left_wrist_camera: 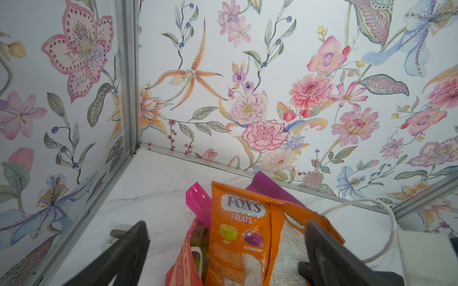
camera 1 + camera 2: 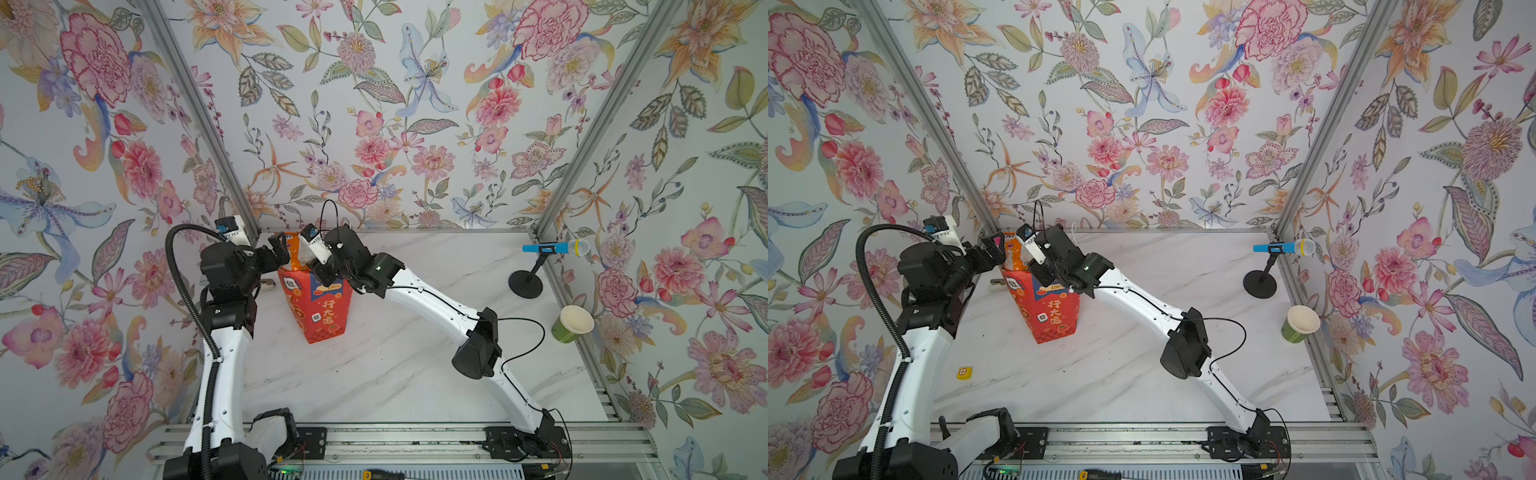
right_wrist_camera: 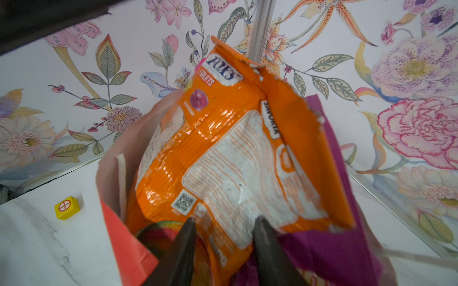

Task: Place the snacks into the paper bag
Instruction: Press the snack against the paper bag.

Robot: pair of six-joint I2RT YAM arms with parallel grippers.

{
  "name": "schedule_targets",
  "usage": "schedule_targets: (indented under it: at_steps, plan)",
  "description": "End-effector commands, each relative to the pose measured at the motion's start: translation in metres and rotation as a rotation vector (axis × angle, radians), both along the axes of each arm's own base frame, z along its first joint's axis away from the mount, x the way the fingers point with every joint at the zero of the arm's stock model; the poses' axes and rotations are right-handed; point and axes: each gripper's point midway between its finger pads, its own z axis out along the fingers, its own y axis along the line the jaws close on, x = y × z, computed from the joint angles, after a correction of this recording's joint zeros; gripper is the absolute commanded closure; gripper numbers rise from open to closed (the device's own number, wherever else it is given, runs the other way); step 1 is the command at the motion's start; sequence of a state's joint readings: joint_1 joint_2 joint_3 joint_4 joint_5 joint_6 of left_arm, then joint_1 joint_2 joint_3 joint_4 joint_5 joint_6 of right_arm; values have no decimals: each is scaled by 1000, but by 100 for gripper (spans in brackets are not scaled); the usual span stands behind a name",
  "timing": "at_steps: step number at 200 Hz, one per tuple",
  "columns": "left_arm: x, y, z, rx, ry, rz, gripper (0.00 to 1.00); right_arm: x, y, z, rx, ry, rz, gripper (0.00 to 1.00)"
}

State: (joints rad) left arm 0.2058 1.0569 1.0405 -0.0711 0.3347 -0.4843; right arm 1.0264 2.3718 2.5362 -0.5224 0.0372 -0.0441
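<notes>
The red paper bag stands upright at the back left of the marble table. An orange FOX'S snack packet sticks up out of its mouth. A magenta packet and a purple packet stand in the bag beside it. My left gripper is open wide at the bag's left rim, its fingers either side of the orange packet without pinching it. My right gripper reaches in from the right, its jaws parted in front of the orange packet's lower part.
A green paper cup and a blue microphone on a black stand sit by the right wall. A small yellow block lies left of the bag. The bag's white cord handle hangs behind. The wall corner is close behind the bag.
</notes>
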Motion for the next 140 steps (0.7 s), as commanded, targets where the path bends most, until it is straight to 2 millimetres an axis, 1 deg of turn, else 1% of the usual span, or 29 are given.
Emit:
schedule_targets:
  at_steps: [1,15,27,55,70,76,83,96,120,140]
  plan:
    - [-13,8,33,-22,-144,52,1,-28,-6,60,89,-16,68,56]
    - [-19,11,38,-31,-181,76,1,-31,-8,78,126,-42,69,54]
    - [-24,15,41,-38,-205,101,1,-29,-8,86,145,-67,55,53]
    - [-35,21,44,-40,-241,150,1,-15,-10,104,199,-129,8,53]
    - [-39,23,44,-42,-246,162,1,-2,-13,115,239,-168,-22,53]
    - [-39,23,44,-41,-246,165,1,3,-12,115,256,-169,-24,54]
    - [-40,24,43,-44,-245,169,1,8,-10,112,269,-162,-21,56]
    - [-41,25,42,-50,-246,173,1,16,-2,90,253,-123,-4,60]
    - [-44,26,43,-50,-253,182,1,25,7,27,140,-28,-16,59]
    - [-44,27,45,-48,-255,183,1,23,11,-12,89,68,15,59]
